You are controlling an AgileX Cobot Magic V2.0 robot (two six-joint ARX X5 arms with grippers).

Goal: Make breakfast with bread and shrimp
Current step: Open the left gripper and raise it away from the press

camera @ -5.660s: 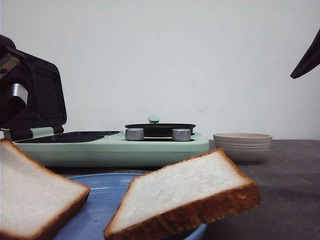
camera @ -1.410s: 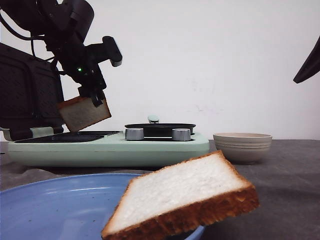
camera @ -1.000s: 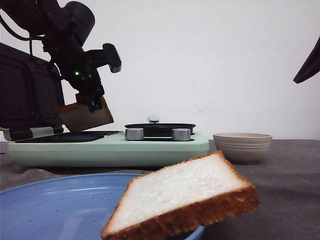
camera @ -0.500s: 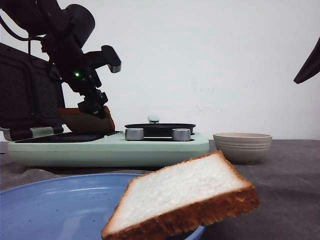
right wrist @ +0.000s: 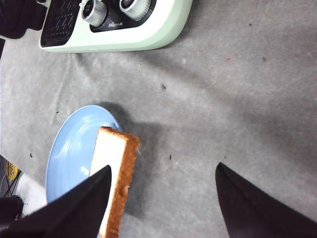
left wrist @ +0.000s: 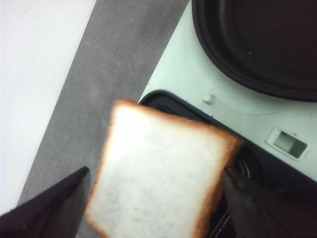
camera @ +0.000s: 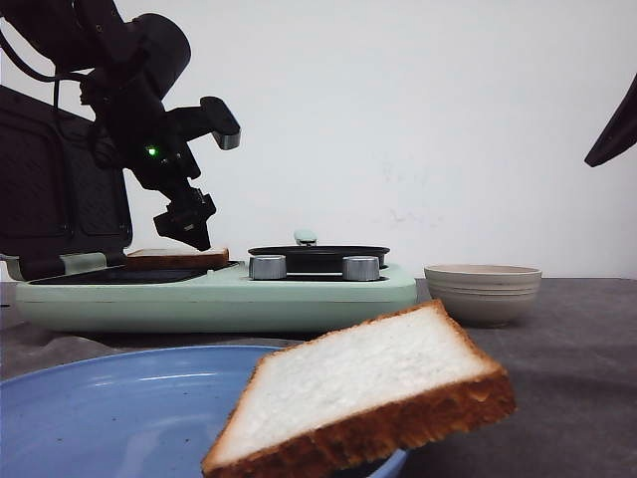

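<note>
One bread slice point(camera: 176, 259), held tilted in the left gripper point(camera: 194, 227) half a second ago, now lies flat on the grill plate point(camera: 129, 274) of the green cooker point(camera: 219, 294), and the gripper has lifted just clear of it. In the left wrist view the fingers point(left wrist: 44, 210) stand wide apart on either side of the slice point(left wrist: 158, 176), holding nothing. The second slice point(camera: 363, 393) leans on the rim of the blue plate point(camera: 119, 413), nearest the camera. The right gripper point(right wrist: 161, 198) hangs above the grey table point(right wrist: 237, 99), spread open and empty. A round pan point(camera: 318, 256) sits on the cooker beside two knobs point(camera: 268, 267), and a bowl point(camera: 483, 292) stands to its right.
</note>
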